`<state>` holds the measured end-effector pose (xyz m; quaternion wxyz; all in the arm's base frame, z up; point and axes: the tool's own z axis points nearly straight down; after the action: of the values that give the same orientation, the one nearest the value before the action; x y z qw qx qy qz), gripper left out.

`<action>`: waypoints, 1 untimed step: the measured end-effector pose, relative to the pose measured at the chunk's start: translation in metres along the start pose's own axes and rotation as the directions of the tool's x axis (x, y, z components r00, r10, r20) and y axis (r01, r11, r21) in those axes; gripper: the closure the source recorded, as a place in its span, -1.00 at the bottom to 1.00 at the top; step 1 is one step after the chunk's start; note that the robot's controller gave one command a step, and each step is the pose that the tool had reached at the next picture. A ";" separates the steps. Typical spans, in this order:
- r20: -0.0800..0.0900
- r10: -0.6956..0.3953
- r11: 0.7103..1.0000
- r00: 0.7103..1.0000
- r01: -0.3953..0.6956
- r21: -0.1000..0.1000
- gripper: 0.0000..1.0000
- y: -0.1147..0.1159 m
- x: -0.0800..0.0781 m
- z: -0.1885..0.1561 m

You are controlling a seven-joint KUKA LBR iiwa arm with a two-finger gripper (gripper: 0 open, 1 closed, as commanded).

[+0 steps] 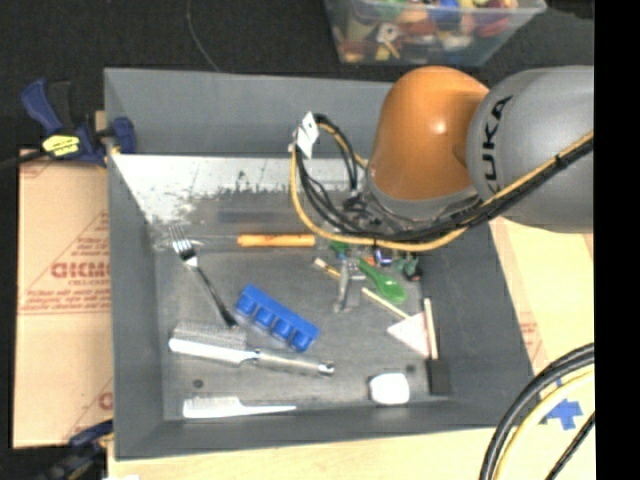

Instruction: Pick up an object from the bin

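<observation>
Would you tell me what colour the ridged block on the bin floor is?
The ridged block is blue; the camera view shows it best.

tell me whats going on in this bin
A KUKA arm reaches in from the right, and its pincer hangs low over the right-middle of the grey bin, close beside a small green thing. Whether it holds anything can't be told. A blue ridged block, a fork and an orange stick lie apart from it on the floor.

"KUKA" lettering on grey arm (540, 158).
</observation>
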<state>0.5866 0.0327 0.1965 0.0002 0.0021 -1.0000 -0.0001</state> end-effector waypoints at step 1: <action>0.005 0.001 1.000 1.000 -0.001 -0.001 -1.00 0.000 -0.001 -0.002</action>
<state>0.5878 0.0330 0.1985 -0.0021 0.0018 -1.0000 -0.0005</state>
